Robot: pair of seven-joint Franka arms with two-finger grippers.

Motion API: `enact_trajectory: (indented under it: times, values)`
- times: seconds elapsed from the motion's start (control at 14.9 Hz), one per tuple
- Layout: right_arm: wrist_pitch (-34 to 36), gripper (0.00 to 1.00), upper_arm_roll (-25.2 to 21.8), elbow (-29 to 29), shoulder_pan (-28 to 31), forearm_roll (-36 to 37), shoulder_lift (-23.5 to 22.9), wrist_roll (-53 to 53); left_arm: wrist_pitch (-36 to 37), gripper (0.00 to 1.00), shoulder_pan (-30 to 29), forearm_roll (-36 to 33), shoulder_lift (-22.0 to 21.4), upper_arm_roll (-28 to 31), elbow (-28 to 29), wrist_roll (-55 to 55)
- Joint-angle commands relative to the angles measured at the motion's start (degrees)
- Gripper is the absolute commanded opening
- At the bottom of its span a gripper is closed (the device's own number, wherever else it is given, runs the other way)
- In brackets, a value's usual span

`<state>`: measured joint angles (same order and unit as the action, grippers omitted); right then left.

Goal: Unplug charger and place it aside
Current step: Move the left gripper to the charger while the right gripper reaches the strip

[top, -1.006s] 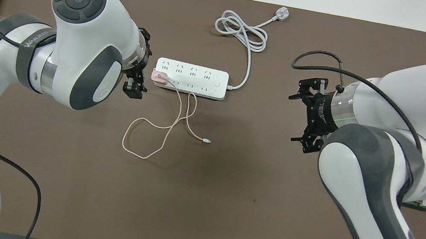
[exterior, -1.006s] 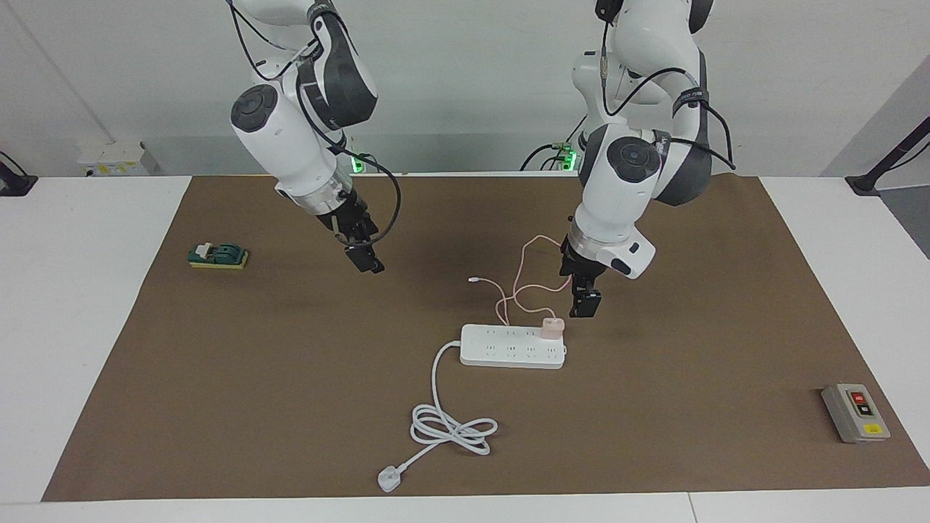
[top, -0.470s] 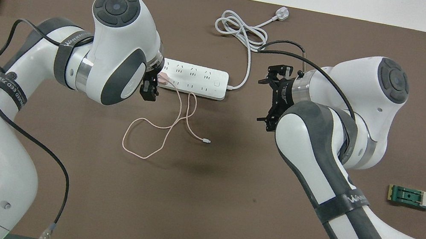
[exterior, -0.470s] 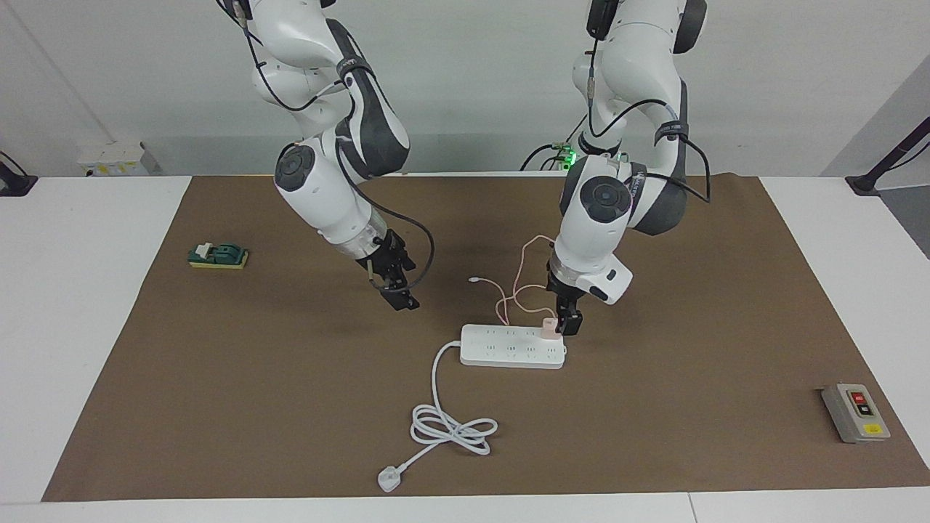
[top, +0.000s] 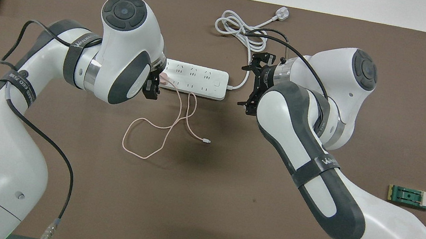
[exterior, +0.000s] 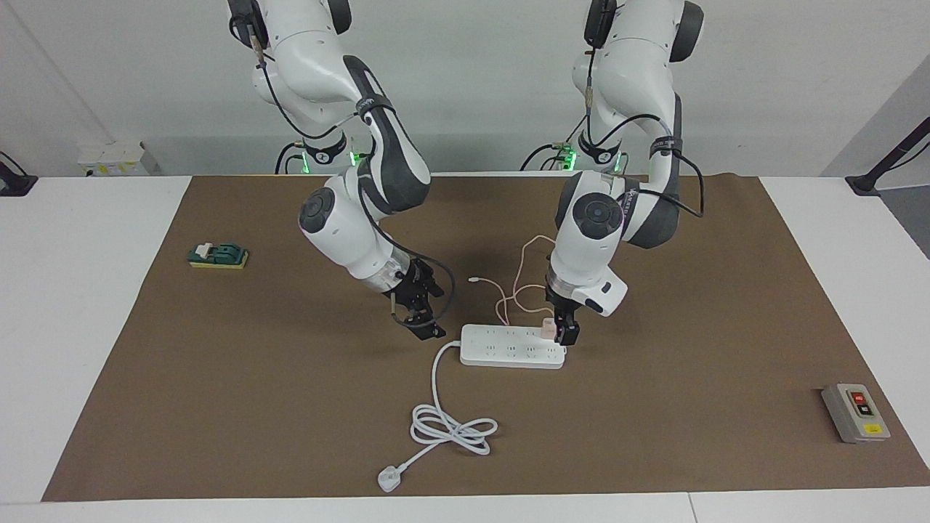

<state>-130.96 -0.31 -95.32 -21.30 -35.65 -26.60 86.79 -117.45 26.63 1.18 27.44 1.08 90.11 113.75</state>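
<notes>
I see the charger (exterior: 548,328) plugged into the power strip (exterior: 513,346) at its left-arm end, its pink cable (top: 159,128) looping toward the robots. My left gripper (exterior: 565,331) has come down onto it since a second ago, fingers spread wide at the plug's sides, not yet closed. The right gripper (exterior: 423,324) has swung in to hang by the strip's other end; its fingers are wide open.
</notes>
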Motion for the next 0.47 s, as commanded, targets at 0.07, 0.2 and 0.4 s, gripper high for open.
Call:
enact_trajectory:
  times: [0.07, 0.2, 0.4]
  values:
    - [1.5, 1.00, 0.0, 9.1, 0.6, -1.9, -6.8, 0.4, -2.2, 0.96, 0.3, -1.0, 0.9, 0.7, -0.2, 0.7]
    - [4.3, 1.00, -0.1, 12.5, 0.4, -1.2, -9.1, 2.7, -3.7, 0.96, 0.4, -1.1, 0.9, 0.7, 1.3, 0.6]
    - [2.9, 1.00, -0.1, 13.2, -1.5, -0.9, -12.8, 7.1, -4.4, 0.95, 0.4, -1.1, 0.6, 0.7, 2.3, 0.3]
